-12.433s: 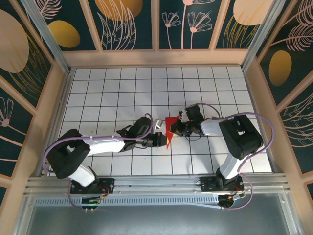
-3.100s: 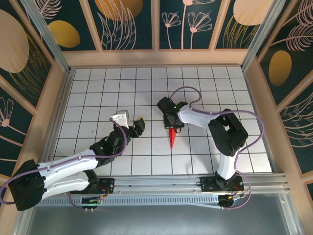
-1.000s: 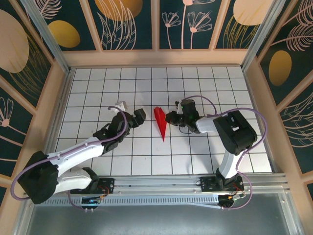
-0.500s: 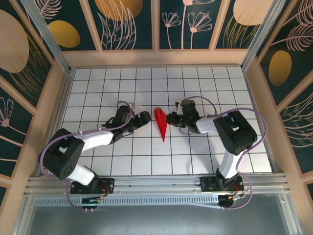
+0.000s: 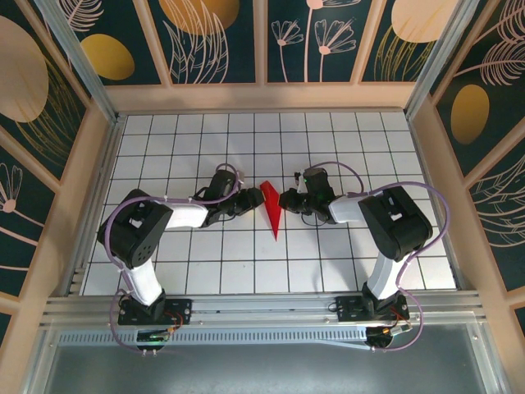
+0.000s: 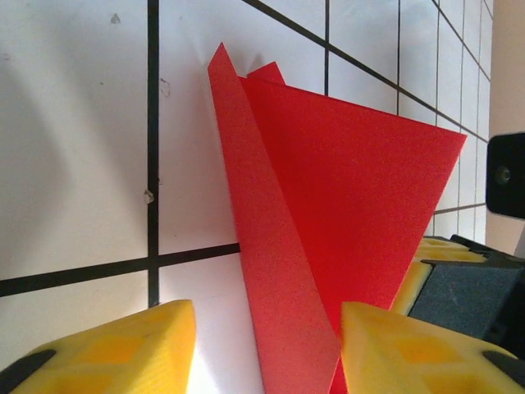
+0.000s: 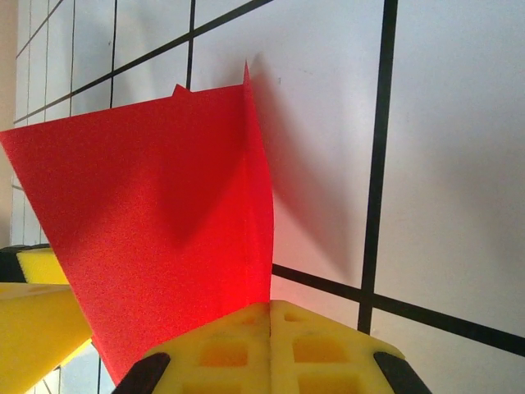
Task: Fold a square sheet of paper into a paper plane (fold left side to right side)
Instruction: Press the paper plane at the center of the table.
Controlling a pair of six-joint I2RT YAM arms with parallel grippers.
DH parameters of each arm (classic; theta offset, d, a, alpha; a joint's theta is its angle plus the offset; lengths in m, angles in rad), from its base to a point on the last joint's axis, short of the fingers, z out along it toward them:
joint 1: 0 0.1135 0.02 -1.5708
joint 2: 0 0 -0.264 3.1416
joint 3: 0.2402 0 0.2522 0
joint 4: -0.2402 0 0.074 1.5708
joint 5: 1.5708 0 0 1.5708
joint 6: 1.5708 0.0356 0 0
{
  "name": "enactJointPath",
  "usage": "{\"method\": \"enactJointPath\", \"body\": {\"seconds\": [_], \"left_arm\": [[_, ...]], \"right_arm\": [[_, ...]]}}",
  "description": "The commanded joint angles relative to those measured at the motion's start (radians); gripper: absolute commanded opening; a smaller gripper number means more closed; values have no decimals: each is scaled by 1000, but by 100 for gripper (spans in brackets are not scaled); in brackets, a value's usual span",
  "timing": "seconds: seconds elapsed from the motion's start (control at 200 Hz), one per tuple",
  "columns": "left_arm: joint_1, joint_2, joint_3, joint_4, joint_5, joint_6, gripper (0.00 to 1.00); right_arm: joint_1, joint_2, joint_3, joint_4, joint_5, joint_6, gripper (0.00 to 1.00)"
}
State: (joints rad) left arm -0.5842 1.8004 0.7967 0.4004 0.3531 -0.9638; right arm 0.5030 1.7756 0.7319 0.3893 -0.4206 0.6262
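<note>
The paper plane [image 5: 269, 207] is bright red paper folded into a slim dart, its tip toward the near edge of the table. My right gripper [image 5: 285, 199] is at its right side, and in the right wrist view it [image 7: 271, 345] is shut with the red paper's [image 7: 148, 222] curled edge running into the seam between the pads. My left gripper [image 5: 251, 199] is at the plane's left side. In the left wrist view its yellow fingers [image 6: 107, 349] stand apart around a raised red flap [image 6: 279, 271], the right pad touching it.
The white gridded table [image 5: 205, 139] is boxed in by wooden walls [image 5: 262, 97] at the back and both sides. Both forearms lie low across the middle tiles. The right gripper's dark body [image 6: 463, 291] sits just behind the paper in the left wrist view.
My left gripper has swung right, up to the plane's left side, and its jaws have opened around the raised flap. The right gripper and the plane have stayed put.
</note>
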Motion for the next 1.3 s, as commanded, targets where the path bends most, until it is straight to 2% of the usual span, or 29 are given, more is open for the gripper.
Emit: {"method": "enactJointPath", "body": {"seconds": [0.0,0.18,0.355,0.575,0.801,0.936,1.106,1.296], "left_arm": [[6,18,17,2,18,16,41],[6,5,9,-38,-26,37,31],[6,14,9,-33,-23,34,26],[7,36,16,-11,6,28,26],[4,47,28,-6,27,25,29],[4,50,35,0,37,20,29],[-2,58,47,7,41,14,29],[-15,72,73,10,48,8,29]], "right_arm": [[-3,-35,11,-35,22,-31,7],[-4,-45,17,-80,56,-43,7],[-4,-60,21,-107,74,-53,12],[-4,-98,30,-142,80,-68,27],[-4,-164,38,-219,102,-95,37],[4,-220,72,-347,119,-120,37],[71,-269,139,-510,133,-158,37],[91,-303,81,-438,38,-123,37]]}}
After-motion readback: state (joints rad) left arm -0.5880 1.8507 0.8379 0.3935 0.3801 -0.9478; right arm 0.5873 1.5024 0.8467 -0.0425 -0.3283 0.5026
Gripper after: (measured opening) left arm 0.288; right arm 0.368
